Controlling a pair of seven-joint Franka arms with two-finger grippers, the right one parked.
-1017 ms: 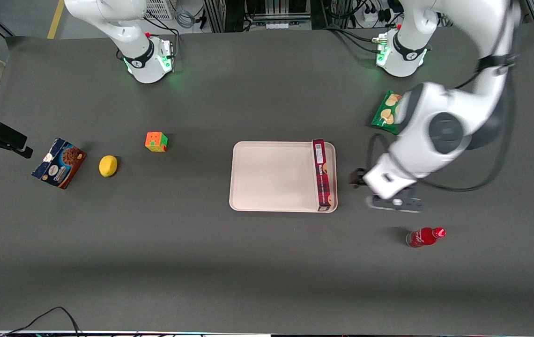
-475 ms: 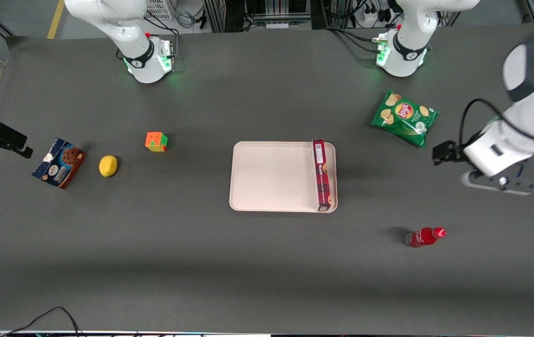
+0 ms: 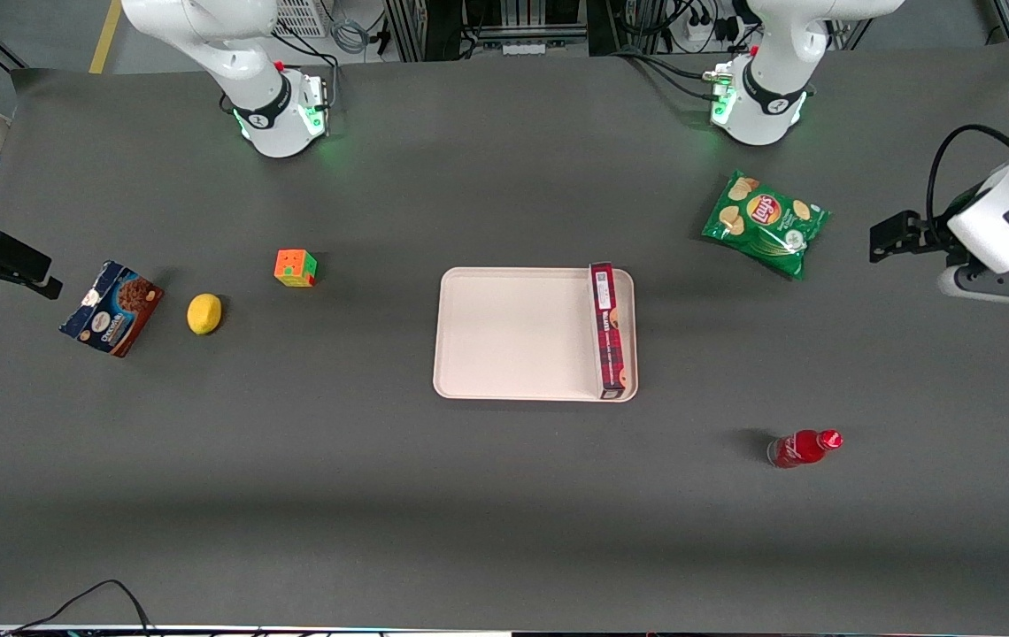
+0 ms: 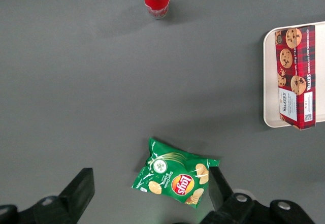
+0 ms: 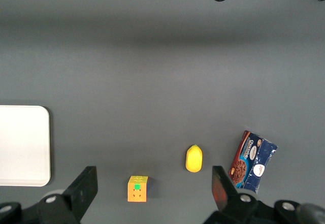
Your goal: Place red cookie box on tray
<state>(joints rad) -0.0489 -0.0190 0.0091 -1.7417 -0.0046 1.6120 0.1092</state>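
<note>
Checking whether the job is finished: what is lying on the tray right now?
Only the red cookie box lies on the tray, along the edge toward the working arm's end. What the box covers is hidden. The gripper hangs open high above the chip bag.

Even overhead lighting, moderate brightness. Broad soft shadow bands cross the table [image 3: 504, 522]. Green LED glow at both arm bases. Short soft shadow beside the red bottle [image 3: 804, 448]. Gripper [image 4: 147, 196] fingers spread, approx. in focus; slight softness possible at frame edges.
</note>
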